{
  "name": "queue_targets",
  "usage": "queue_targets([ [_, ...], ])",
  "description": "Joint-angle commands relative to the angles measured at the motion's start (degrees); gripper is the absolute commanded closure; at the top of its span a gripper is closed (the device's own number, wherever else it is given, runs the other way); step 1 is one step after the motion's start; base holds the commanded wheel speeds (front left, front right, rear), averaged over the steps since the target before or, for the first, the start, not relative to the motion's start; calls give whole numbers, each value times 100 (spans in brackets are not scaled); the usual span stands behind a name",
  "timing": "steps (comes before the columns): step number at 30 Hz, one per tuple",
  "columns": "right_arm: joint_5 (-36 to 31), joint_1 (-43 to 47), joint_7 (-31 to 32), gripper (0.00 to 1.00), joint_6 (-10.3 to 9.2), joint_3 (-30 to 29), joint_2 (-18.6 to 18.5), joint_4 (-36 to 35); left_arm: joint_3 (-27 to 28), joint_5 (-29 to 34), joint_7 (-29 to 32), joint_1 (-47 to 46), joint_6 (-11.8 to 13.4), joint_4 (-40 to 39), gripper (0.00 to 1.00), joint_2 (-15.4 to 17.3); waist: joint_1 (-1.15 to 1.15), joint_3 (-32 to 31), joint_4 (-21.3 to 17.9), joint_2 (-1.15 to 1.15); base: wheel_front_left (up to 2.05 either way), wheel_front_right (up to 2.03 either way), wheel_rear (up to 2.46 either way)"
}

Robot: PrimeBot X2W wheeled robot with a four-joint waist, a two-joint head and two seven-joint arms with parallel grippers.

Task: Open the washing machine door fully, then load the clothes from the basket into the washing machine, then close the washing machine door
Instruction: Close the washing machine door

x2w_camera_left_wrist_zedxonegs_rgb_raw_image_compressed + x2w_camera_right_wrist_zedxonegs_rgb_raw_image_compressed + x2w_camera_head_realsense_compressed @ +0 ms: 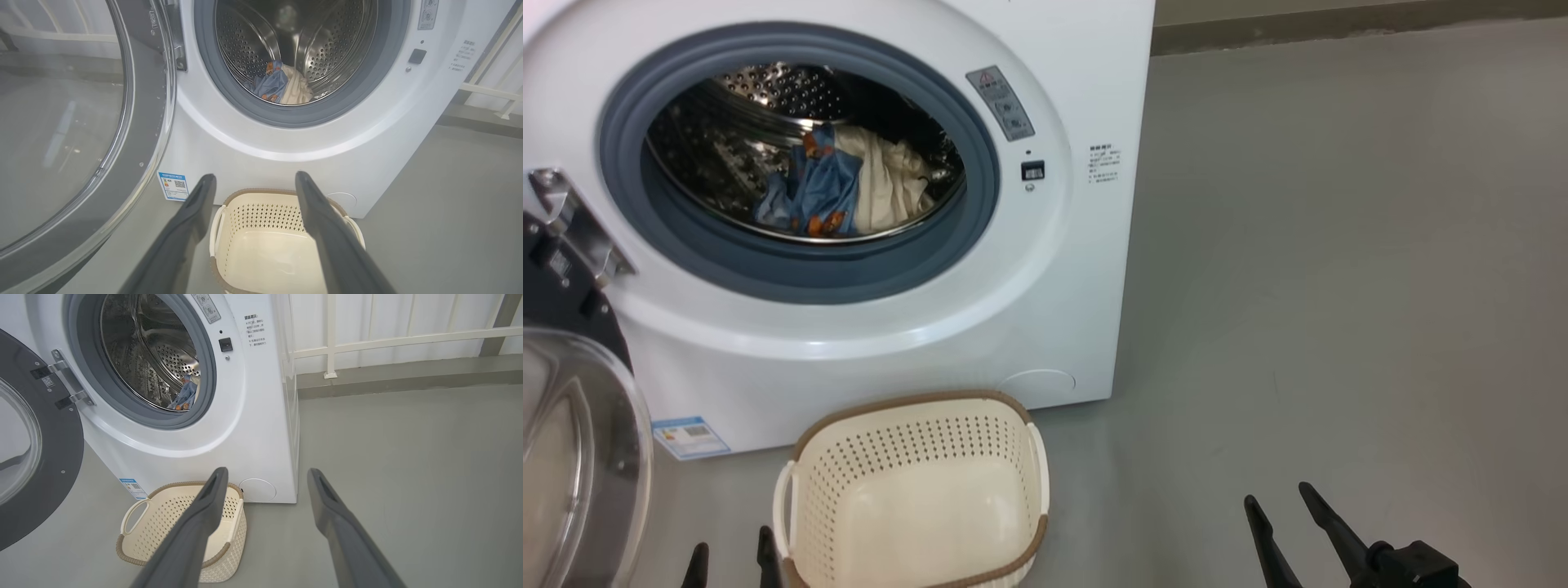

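Note:
The white washing machine (1062,269) stands with its round black door (572,425) swung wide open to the left. The clothes (837,184), blue with orange bears and a cream part, lie inside the steel drum. The cream basket (915,490) sits on the floor in front of the machine with nothing in it. My left gripper (731,557) is open at the basket's left side, low in the head view. My right gripper (1278,510) is open over bare floor to the basket's right. In the left wrist view the left gripper (255,177) points over the basket (261,245) toward the clothes (282,83).
Grey floor (1339,286) stretches to the machine's right. A white railing (388,339) and low wall run behind it. The open door (69,134) takes up the space at the machine's left, its hinge (572,220) on the front panel.

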Motion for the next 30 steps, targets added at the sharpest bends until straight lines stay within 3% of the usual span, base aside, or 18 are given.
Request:
queue_targets([
  [1, -47, -47, -34, 0, 10, 136, -39, -146, 197, -9, -36, -81, 36, -125, 0, 65, 0, 3, 3, 0, -118, 118, 0],
  [23, -36, -70, -34, 0, 10, 142, -38, -123, 187, 55, -36, -90, 15, -108, 0, 65, 0, 15, 20, 0, -21, 21, 0],
  [30, -39, -70, -34, 0, 10, 151, -47, -120, 132, 89, -36, -96, 76, -127, 0, 65, 0, -5, 341, 0, 0, 0, 0],
])
